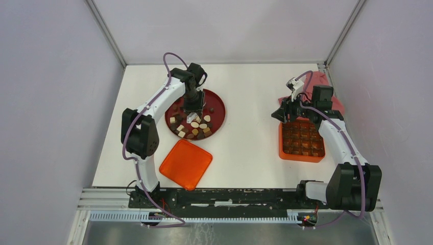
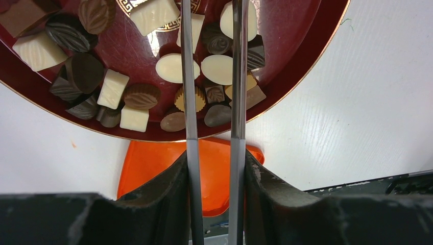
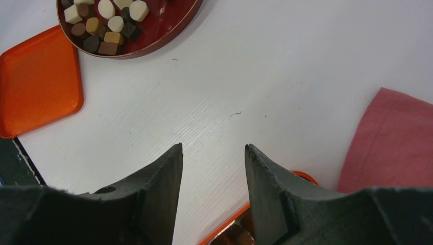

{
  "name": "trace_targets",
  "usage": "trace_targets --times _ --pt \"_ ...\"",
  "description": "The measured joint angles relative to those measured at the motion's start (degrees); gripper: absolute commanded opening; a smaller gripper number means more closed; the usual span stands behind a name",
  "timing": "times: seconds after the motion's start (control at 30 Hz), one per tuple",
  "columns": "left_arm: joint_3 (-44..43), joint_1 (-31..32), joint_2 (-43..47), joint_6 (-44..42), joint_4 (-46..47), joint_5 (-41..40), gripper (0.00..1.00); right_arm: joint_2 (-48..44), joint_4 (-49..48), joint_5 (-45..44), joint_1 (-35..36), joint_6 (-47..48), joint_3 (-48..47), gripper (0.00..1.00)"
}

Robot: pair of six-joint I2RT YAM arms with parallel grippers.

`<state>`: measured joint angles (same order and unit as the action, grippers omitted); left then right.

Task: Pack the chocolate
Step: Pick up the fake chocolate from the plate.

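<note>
The chocolate (image 2: pixel 171 67) is small bite-sized pieces: dark brown, tan and cream-white, in cubes, ribbed rounds and smooth ovals. They are heaped on one round dark red plate (image 1: pixel 218 109) in the far-left part of the desk. At least twenty can be counted in the left wrist view, though the plate is cut off there.

The left gripper (image 1: pixel 192 119) hangs over the heap. Its two thin metal blades are spread, with their tips out of frame.

The right gripper (image 3: pixel 212 149), fingers parted and bare, is above one orange box (image 1: pixel 301 153) by the right edge.

One orange lid (image 1: pixel 185 164) lies at the near edge, and one pink cloth (image 1: pixel 322 81) in the far-right corner.
</note>
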<state>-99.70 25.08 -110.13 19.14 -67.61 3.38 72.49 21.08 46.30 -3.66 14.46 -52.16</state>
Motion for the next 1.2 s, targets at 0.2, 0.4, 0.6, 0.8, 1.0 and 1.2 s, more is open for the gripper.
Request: trace_targets --times 0.2,0.4,0.6,0.8,1.0,1.2 --pt "0.00 0.00 -0.63 -0.02 0.00 0.22 0.19 0.00 0.02 0.00 0.00 -0.02 0.00 0.54" --pt "-0.07 0.00 -1.27 -0.02 -0.02 0.76 0.02 0.00 0.00 0.00 0.00 -0.04 0.00 0.54" --pt "-1.86 0.00 -1.27 -0.02 -0.04 0.74 0.02 0.00 -0.02 -0.07 0.00 0.02 0.00 0.54" --pt "-0.33 -0.50 -0.31 -0.02 0.85 0.76 0.02 0.00 0.04 -0.55 0.00 0.92 0.02 0.54" --pt "1.68 -1.18 1.11 -0.02 0.92 0.85 0.02 0.00 0.44 -0.57 0.00 1.44 0.00 0.55" --pt "1.77 -1.62 2.62 -0.02 1.90 1.62 0.02 0.00 0.87 -0.52 0.00 1.95 0.00 0.55"
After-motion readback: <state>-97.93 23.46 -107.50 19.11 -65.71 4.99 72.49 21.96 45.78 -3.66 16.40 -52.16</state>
